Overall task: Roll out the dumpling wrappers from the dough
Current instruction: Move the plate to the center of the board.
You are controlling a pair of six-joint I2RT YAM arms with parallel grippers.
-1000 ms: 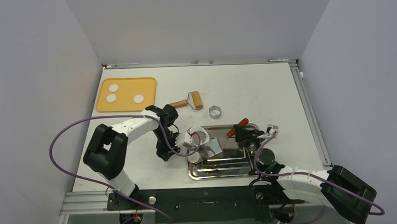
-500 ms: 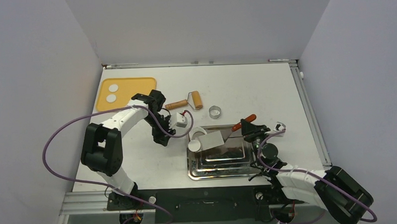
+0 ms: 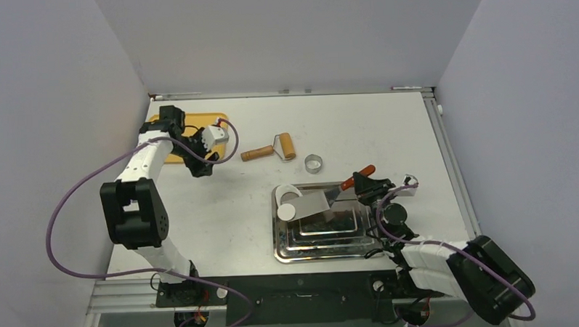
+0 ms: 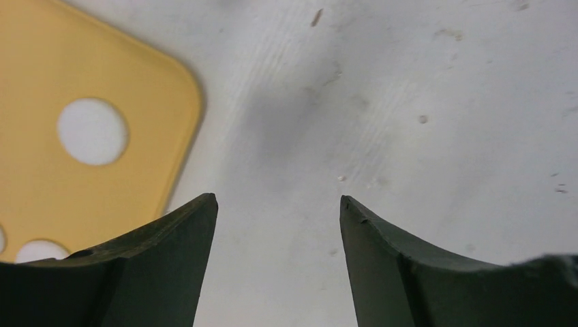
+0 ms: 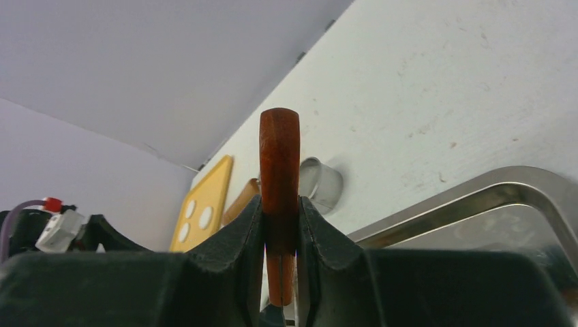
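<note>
Yellow mat (image 4: 41, 75) at 10 o'clock holds unrolled dough (image 4: 92, 131) | my left claw (image 4: 278, 201) spread, empty | my right claw (image 5: 280, 204) clamped on scraper handle (image 5: 279, 150) | roller (image 3: 287, 145) idle, rolling judged mostly pending

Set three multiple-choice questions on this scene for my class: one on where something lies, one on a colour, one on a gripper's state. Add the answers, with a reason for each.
1. Where does the wooden roller lie?
A. in the tray
B. on the table, between the mat and the metal ring
C. on the mat

2. What colour is the mat?
A. yellow
B. blue
C. green

3. The left gripper is:
A. shut on the roller
B. shut on the metal ring
C. open and empty

Answers:
1 B, the top view shows it on bare table between those two.
2 A, the left wrist view shows it yellow.
3 C, its fingers stand apart with only table between them.
</note>
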